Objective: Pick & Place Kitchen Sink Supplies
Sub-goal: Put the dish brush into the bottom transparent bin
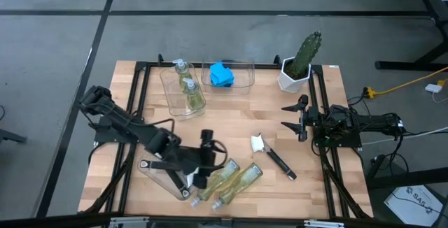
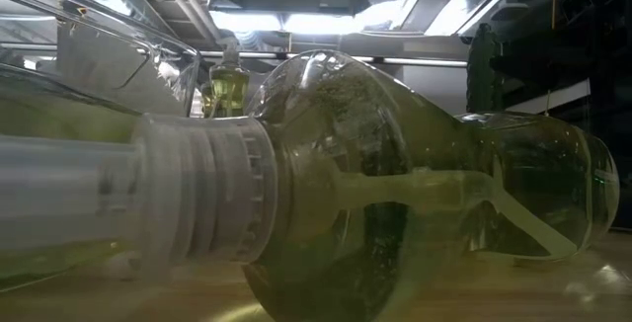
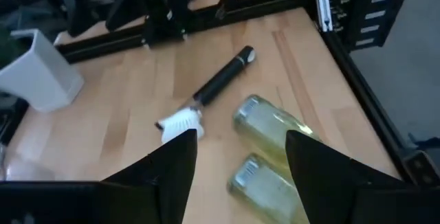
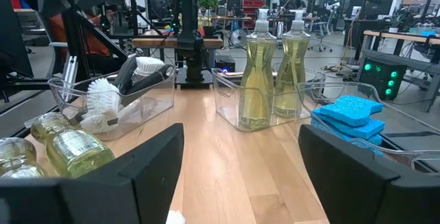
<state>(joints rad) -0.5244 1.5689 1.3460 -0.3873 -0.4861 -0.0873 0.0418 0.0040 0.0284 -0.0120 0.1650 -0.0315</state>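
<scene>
Two clear soap bottles [image 1: 234, 177] lie on their sides near the table's front edge, side by side [image 3: 275, 155]. A black-handled dish brush [image 1: 274, 158] with a white head [image 3: 180, 121] lies to their right. My left gripper [image 1: 213, 159] hovers open above the bottles and holds nothing [image 3: 240, 148]. A clear bin [image 1: 162, 175] at the front left holds more brushes [image 4: 113, 90]. At the far side, one bin holds two upright soap bottles [image 1: 185, 91] and another holds blue sponges [image 1: 222, 74]. My right gripper [image 1: 288, 116] waits open at the right edge.
A green cactus in a white pot [image 1: 299, 63] stands at the far right corner. A black frame [image 1: 140, 95] runs along the table's left, far and right sides. Bare wood [image 1: 238, 119] lies between the far bins and the lying bottles.
</scene>
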